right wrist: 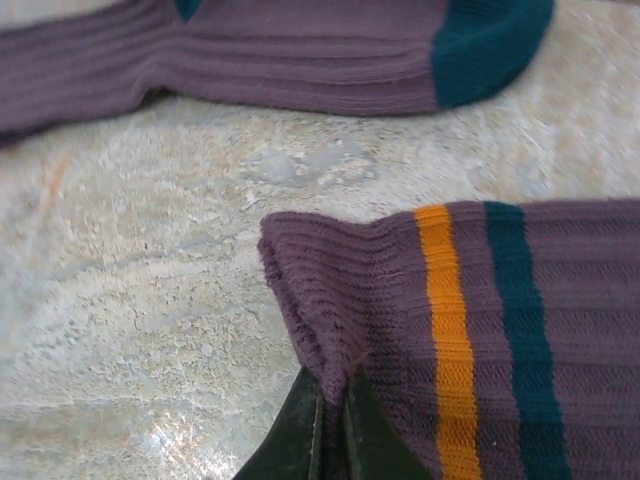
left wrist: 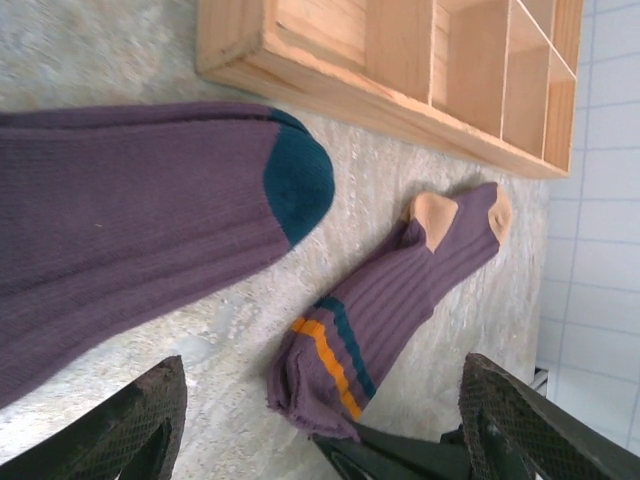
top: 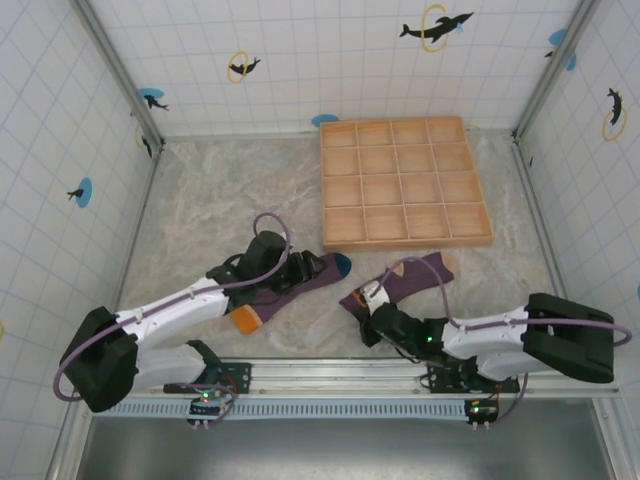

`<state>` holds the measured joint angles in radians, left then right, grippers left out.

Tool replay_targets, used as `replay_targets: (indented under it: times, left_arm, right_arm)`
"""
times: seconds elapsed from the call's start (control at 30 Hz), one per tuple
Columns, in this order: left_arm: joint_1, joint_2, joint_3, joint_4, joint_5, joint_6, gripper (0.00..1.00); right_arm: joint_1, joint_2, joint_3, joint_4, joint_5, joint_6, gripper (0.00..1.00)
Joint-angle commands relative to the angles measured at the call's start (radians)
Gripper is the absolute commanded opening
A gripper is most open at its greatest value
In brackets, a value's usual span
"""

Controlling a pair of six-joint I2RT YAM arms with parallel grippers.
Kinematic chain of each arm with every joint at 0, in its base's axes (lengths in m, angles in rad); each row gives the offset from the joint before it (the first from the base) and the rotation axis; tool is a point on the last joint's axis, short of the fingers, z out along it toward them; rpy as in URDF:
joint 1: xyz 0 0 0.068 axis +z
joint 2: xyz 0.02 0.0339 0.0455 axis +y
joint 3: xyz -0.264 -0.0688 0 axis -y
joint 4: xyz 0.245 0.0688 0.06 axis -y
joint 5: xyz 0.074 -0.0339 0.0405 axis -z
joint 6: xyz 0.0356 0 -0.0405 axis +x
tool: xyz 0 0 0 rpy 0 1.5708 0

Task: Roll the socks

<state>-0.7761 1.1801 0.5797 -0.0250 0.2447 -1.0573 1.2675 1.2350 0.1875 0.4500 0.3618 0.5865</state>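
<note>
Sock cuff (right wrist: 340, 290) pinched in right tool (right wrist: 333, 405); wooden tray (top: 408, 243) near toe.

Left arm (top: 165, 312) and right arm (top: 480, 335): white mid links, chunky black joint housings. A lavender cable (top: 270, 214) runs along each. Small boards with green lights (top: 205, 397) and red-orange wires sit at the bases. Fingers (left wrist: 130, 430) black with a fine diamond texture; right wrist view shows them smooth, dark, wedge-shaped.
</note>
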Motion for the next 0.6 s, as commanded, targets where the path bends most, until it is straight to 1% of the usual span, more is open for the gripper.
replay_targets:
  times: [0.0, 0.07, 0.13, 0.23, 0.37, 0.47, 0.57]
  left_arm:
    - [-0.066, -0.014, -0.031, 0.081, -0.096, -0.020, 0.71]
    - [-0.111, -0.011, -0.028, 0.083, -0.177, -0.016, 0.67]
    - [-0.139, -0.003, -0.019, 0.085, -0.224, -0.010, 0.66]
    - [-0.145, 0.029, -0.006, 0.090, -0.204, -0.013, 0.66]
    - [-0.159, 0.072, -0.005, 0.144, -0.148, -0.024, 0.65]
    - [-0.177, 0.105, 0.001, 0.170, -0.138, -0.033, 0.65]
    - [-0.185, 0.149, 0.020, 0.178, -0.118, -0.036, 0.65]
  right_arm:
    - [-0.029, -0.070, -0.087, 0.140, -0.040, 0.178, 0.00]
    - [-0.042, -0.106, -0.129, 0.172, -0.033, 0.229, 0.00]
    - [-0.065, -0.140, -0.166, 0.203, -0.040, 0.268, 0.00]
    - [-0.102, -0.182, -0.213, 0.234, -0.054, 0.326, 0.00]
    - [-0.148, -0.225, -0.273, 0.262, -0.074, 0.414, 0.00]
    - [-0.180, -0.261, -0.302, 0.246, -0.086, 0.479, 0.00]
    - [-0.197, -0.297, -0.292, 0.141, -0.069, 0.532, 0.00]
